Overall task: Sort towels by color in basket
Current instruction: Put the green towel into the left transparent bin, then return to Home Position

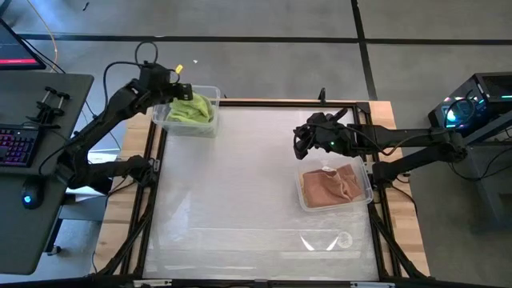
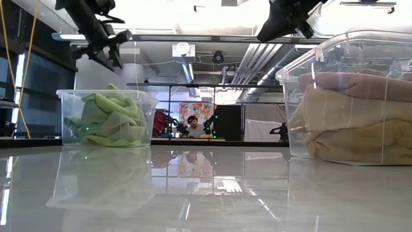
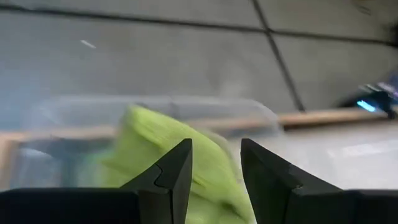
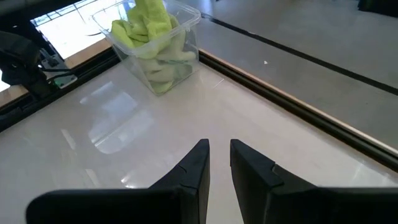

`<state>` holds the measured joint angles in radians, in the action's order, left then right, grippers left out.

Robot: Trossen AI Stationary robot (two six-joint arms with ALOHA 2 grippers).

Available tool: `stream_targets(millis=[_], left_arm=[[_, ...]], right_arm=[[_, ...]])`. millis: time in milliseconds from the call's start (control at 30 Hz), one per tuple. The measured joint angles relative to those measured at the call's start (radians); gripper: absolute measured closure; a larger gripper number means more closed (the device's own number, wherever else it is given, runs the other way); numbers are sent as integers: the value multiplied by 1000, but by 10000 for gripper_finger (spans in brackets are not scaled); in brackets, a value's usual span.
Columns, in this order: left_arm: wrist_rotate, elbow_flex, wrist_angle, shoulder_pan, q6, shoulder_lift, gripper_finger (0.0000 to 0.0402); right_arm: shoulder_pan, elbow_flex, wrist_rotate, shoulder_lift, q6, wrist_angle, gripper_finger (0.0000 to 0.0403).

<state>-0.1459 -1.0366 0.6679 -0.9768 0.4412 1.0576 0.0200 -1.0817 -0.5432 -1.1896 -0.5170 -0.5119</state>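
Green towels (image 1: 192,110) lie bunched in a clear basket (image 1: 210,94) at the table's far left; they also show in the low view (image 2: 109,120) and the right wrist view (image 4: 149,28). Peach and salmon towels (image 1: 330,186) fill a second clear basket (image 1: 366,180) on the right, which stands close to the camera in the low view (image 2: 351,96). My left gripper (image 1: 174,86) (image 3: 214,158) hovers partly open and empty above the green basket's far left corner. My right gripper (image 1: 304,142) (image 4: 219,149) hangs over the table to the far left of the right basket, holding nothing, its fingers a narrow gap apart.
The white tabletop (image 1: 240,184) between the two baskets is bare. Dark rails (image 1: 152,200) frame the table's left, far and right sides. A desk with a keyboard (image 1: 16,144) stands left of the table. A person (image 2: 191,125) sits far back in the room.
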Motion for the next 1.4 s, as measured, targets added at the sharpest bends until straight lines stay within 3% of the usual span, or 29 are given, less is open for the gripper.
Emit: stream_targets(millis=[133,367,600,800,933,1133,1400], left_arm=[[-167,34,-54,-9,-41,15,280],[-222,113,-88,-13,-78,162,280],[-102,111,-80,-55,-59,291,280],[64,47,110,-100,-106,294,280],[90,-40,242,-94,-145,250,280],[117,-134,299,-41,-133,110,280],[103,-138,232,73,-109,-72,280]], right_arm=[[3,0,-24,0,2,-3,344],[20,0,-13,0,1,-4,344],[20,0,-2,0,-2,-7,344],[19,0,14,6,-15,-23,344],[19,0,117,61,-17,-16,344],[18,0,533,216,115,-41,344],[19,40,607,473,108,-169,344]])
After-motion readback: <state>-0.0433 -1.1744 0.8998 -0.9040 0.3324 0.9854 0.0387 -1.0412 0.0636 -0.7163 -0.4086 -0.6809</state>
